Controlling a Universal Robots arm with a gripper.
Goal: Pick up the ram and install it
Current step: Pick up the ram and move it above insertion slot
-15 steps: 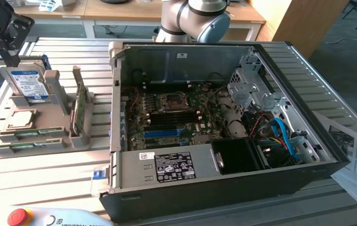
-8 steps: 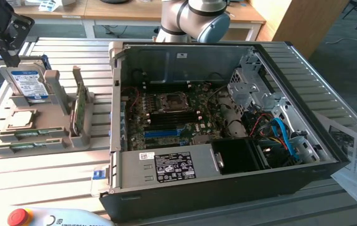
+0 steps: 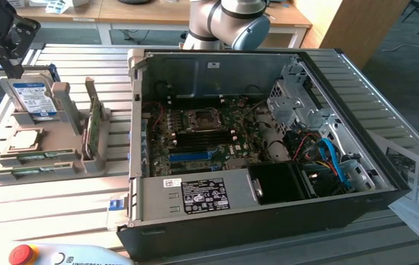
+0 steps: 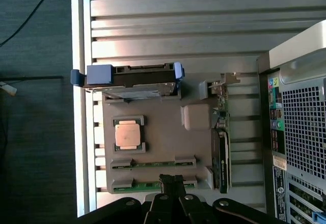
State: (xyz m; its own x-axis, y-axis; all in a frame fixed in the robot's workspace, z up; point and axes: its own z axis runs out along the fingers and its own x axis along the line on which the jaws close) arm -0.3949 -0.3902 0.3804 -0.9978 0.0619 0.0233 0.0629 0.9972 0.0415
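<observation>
The ram (image 4: 142, 185) is a thin green stick lying in the slot of the grey holder (image 4: 163, 142) farthest from the hard drive. It also shows at the holder's front, ram (image 3: 32, 172). A second alike stick (image 4: 153, 163) lies in the neighbouring slot. My gripper (image 4: 172, 179) hangs well above the holder with its black fingers pressed together and nothing between them. In the wrist view its tips line up with the ram's slot. In the exterior view the gripper (image 3: 10, 63) is at the far left, over the hard drive end of the holder (image 3: 62, 163).
The holder also carries a hard drive (image 3: 32, 99) in a blue bracket, a CPU (image 3: 24, 139) and an upright green card (image 3: 91, 130). An open computer case (image 3: 268, 221) with its motherboard (image 3: 202, 138) stands to the exterior view's right. A red stop button (image 3: 21, 254) sits at the front.
</observation>
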